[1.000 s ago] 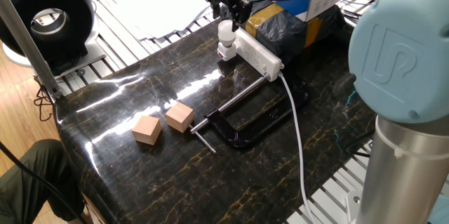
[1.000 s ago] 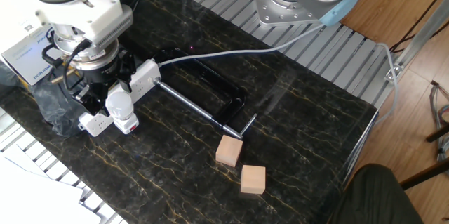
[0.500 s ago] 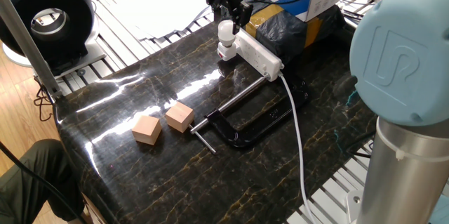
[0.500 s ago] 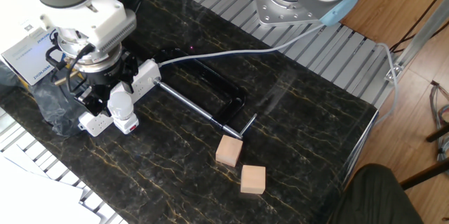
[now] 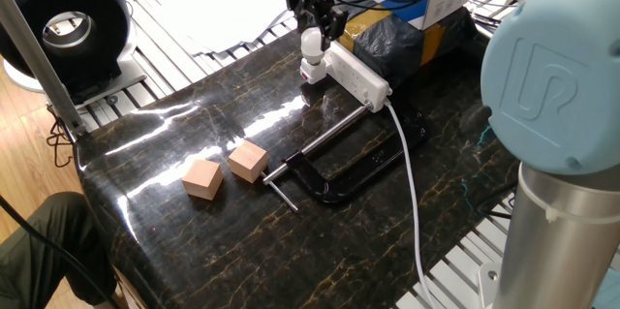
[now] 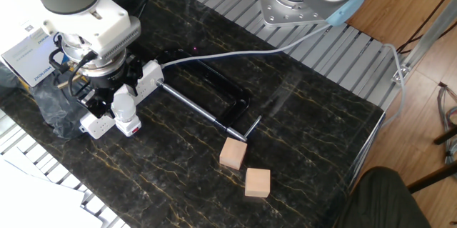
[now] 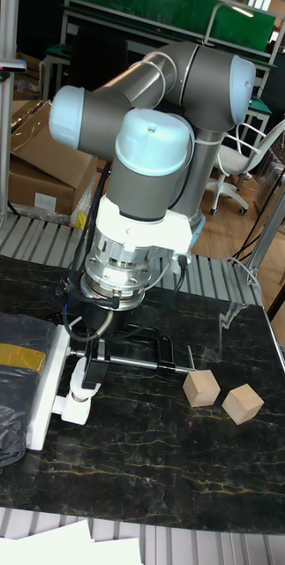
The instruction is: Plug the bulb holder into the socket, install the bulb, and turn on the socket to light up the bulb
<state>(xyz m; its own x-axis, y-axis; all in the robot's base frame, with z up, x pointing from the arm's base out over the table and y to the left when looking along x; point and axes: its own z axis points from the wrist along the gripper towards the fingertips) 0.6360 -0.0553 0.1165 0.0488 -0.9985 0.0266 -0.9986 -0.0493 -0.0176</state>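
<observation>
— Gripper point(image 6: 120, 93) state? Where?
— Straight above the bulb point(image 6: 123, 102), black fingers flanking its globe on both sides. Still partly open around the bulb by the look of it, though actual contact too small to confirm in either fixed view.
— And the bulb itself?
— Upright, seated in the bulb holder point(image 6: 131, 126), at the near end of the socket point(image 6: 121, 97). Same stack visible from the opposite side: bulb point(image 5: 311, 46) over holder point(image 5: 312, 72), socket point(image 5: 356, 72) running away toward the thick white cable point(image 5: 411, 183).
— Progress, then?
— Holder apparently plugged in already. Bulb in place on top, probably mid-install; how far screwed home, impossible to tell. No glow from the bulb, so switching on likely still left. Small red switch visible on the holder.
— Arm pose?
— Wrist pointing straight down over the strip's end, tool flange point(image 7: 116, 269) stacked vertically above the fingers, elbow folded back behind in the tall fixed view.
— Anything else around?
— Black clamp point(image 6: 218, 103) lying beside the strip, two wooden cubes point(image 6: 245, 168) close together near the table point(image 6: 307, 121) edge, dark bag point(image 5: 402, 43) behind the socket.
</observation>
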